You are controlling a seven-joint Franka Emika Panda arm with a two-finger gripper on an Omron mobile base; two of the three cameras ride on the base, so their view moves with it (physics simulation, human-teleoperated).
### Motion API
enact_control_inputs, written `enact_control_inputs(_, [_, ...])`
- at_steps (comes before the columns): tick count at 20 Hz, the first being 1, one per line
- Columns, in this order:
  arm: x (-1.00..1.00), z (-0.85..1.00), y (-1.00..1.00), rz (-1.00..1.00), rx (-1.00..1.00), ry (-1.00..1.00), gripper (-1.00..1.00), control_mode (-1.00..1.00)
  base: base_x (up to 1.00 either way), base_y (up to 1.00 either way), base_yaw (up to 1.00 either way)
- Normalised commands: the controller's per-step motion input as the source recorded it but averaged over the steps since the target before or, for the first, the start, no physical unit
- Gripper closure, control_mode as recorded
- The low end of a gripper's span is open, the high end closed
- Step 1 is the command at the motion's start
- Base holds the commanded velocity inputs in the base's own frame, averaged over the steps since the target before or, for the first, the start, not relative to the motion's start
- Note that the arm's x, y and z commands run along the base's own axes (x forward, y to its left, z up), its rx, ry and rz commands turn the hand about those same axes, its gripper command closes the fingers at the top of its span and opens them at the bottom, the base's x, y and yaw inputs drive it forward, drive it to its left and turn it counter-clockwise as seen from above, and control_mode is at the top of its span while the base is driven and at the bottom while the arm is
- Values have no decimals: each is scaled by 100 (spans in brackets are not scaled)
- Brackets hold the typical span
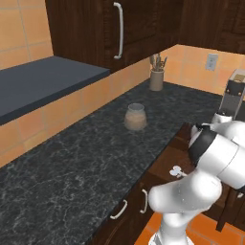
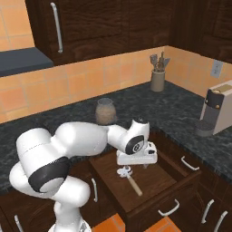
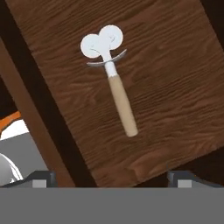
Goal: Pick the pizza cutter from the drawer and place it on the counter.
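The drawer (image 2: 154, 190) stands pulled out from under the table (image 2: 181, 115), its wooden floor bare all round the pizza cutter (image 2: 129, 177), with the front panel and its curved silver handle (image 2: 168, 209) at the 5 o'clock side in the right base view. The hand (image 2: 144, 164) hangs above the drawer's back half, apart from the cutter, which lies flat just below it toward 7 o'clock. In the hand view the pizza cutter (image 3: 110, 74) lies well clear of the drawer walls, blade head at 11 o'clock, tan handle running toward 5 o'clock; the two fingertips (image 3: 41, 178) sit wide apart, holding nothing. On the black veined table stand a jar (image 2: 105, 111), a utensil holder (image 2: 157, 77) by the orange tiled wall, and a coffee machine (image 2: 216, 113) at 3 o'clock.
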Motion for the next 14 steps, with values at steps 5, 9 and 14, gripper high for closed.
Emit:
enact_control_inputs(5, [56,-35,-4,15,4,8,-100,-100,0,0,0])
enact_control_inputs(9, [28,-63,0,1,0,8,-100,-100,0,0,0])
enact_control_inputs(14, [3,-65,0,0,0,6,-100,-100,0,0,0])
